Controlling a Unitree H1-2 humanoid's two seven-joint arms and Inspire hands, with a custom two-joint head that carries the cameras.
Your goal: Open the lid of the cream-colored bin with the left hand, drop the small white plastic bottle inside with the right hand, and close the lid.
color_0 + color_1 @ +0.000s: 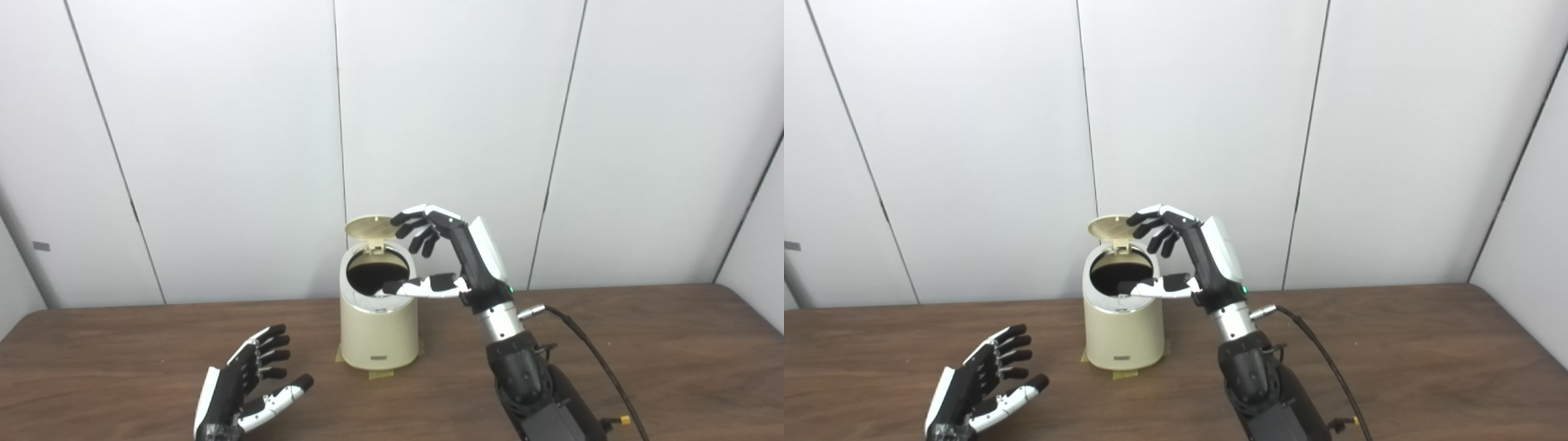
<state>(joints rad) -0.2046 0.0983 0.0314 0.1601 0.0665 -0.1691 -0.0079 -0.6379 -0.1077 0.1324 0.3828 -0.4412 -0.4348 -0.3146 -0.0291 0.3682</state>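
Bin [379,331]: cream-colored, standing on my table [643,367] straight ahead, taped at its base.
Lid [369,226]: tipped up at the back, mouth dark and uncovered.
Bottle: I see no small white bottle anywhere; I judge it is already inside, though the dark opening shows nothing.
Right hand [450,257]: spread wide over the mouth, empty, fingertips near the lid's edge, thumb across the rim.
Left hand [248,383]: wide apart, holding nothing, low over the table, well apart from the bin.
Step in hand: closing; press the lid down gently from above, without tipping the bin.
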